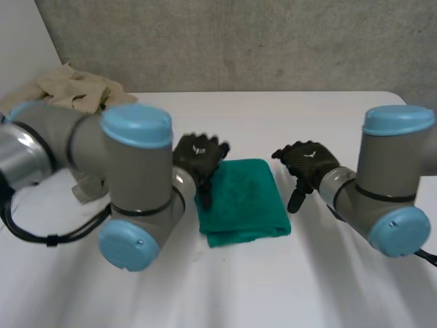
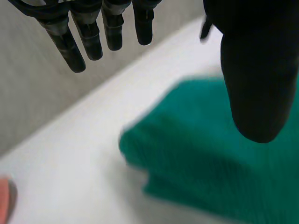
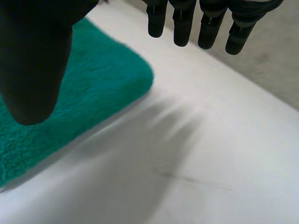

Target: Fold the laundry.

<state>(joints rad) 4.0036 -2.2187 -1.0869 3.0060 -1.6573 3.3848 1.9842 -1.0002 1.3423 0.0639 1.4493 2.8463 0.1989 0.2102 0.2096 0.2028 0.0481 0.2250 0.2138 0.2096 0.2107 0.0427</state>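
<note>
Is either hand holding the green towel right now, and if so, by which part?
Nothing is held. The left hand and the right hand are both open, fingers straight, one on each side of the folded green towel.

The towel (image 1: 242,198) is laid on the table (image 1: 328,273) between the two hands. The left hand (image 1: 199,156) is placed at one edge of it, with the thumb over the towel and the fingers over bare table. The right hand (image 1: 307,160) is set just beside the opposite edge, apart from it. Clothes (image 1: 75,89) are heaped well behind the left hand, at the table's far corner.
</note>
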